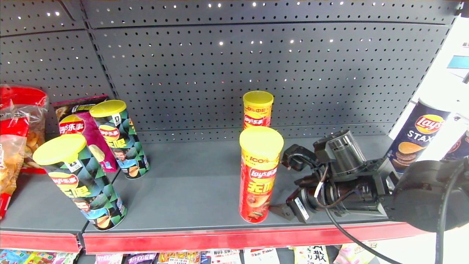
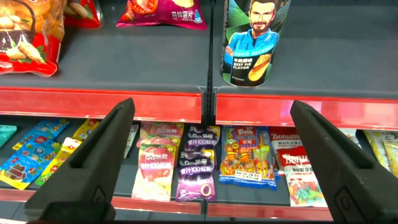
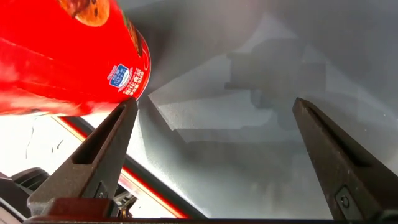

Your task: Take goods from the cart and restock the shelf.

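The red chip can (image 1: 260, 176) stood upright near the front lip of the shelf (image 1: 198, 190), just beside one of the right fingers (image 3: 106, 149) and outside their gap; whether the tip touched the can could not be told. A sideways sweep of that finger would likely topple the tall can or push it off the lip. The right fingers were spread wide and held nothing. The left fingers (image 2: 93, 162) were likewise wide and empty, with a green can (image 2: 255, 43) beyond them.

Shop: grey pegboard-backed shelf (image 1: 198, 183) carrying chip canisters (image 1: 259, 176); snack bags (image 1: 14, 139) sitting at shelf's left end; candy packets (image 2: 247, 158) lying below shelf's red front rail (image 1: 220, 238).
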{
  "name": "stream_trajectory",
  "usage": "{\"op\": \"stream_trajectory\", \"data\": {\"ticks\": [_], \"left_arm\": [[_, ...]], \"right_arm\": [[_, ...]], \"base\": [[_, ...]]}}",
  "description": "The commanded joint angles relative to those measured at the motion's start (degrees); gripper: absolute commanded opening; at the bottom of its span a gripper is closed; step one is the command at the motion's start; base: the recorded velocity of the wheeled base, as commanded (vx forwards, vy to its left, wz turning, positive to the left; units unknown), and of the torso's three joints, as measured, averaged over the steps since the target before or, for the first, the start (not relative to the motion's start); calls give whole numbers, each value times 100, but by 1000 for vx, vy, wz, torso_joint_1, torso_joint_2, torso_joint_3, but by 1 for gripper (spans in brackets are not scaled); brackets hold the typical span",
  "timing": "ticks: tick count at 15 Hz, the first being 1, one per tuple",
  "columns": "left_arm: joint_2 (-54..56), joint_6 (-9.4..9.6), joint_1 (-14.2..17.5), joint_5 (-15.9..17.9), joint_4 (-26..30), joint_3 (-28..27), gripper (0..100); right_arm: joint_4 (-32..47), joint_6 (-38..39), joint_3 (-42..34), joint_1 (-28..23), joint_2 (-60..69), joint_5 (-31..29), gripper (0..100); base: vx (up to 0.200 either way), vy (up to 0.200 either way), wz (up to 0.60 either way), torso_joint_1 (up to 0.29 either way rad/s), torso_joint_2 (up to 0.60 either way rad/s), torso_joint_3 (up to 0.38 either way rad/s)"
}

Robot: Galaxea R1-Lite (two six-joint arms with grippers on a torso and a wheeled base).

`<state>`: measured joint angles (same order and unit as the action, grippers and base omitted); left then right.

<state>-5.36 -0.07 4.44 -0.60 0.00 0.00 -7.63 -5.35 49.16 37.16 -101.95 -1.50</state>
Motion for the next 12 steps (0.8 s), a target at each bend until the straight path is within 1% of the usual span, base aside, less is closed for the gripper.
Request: {"op": "stream_trajectory", "data": {"ticks": [1, 5, 8, 10, 12], "left_arm": [[-9, -1, 5, -2, 0, 0, 100], [-9, -1, 5, -2, 0, 0, 100], [-9, -1, 5, -2, 0, 0, 100], [-9, -1, -4, -2, 0, 0, 100], [-17, -1, -4, -2, 0, 0, 100]], "right_arm": [[-2, -1, 14, 2, -9, 1, 100], [-2, 8, -30, -33, 79, -61, 100], [-2, 78, -30, -51, 492, -149, 100], [16, 122, -100, -15, 1107, -413, 100], [16, 105, -487, 151, 1889, -527, 100]], "base": [[0, 0, 0, 0, 0, 0], [0, 0, 0, 0, 0, 0], [0, 0, 0, 0, 0, 0], [0, 0, 0, 0, 0, 0], [0, 0, 0, 0, 0, 0]]}}
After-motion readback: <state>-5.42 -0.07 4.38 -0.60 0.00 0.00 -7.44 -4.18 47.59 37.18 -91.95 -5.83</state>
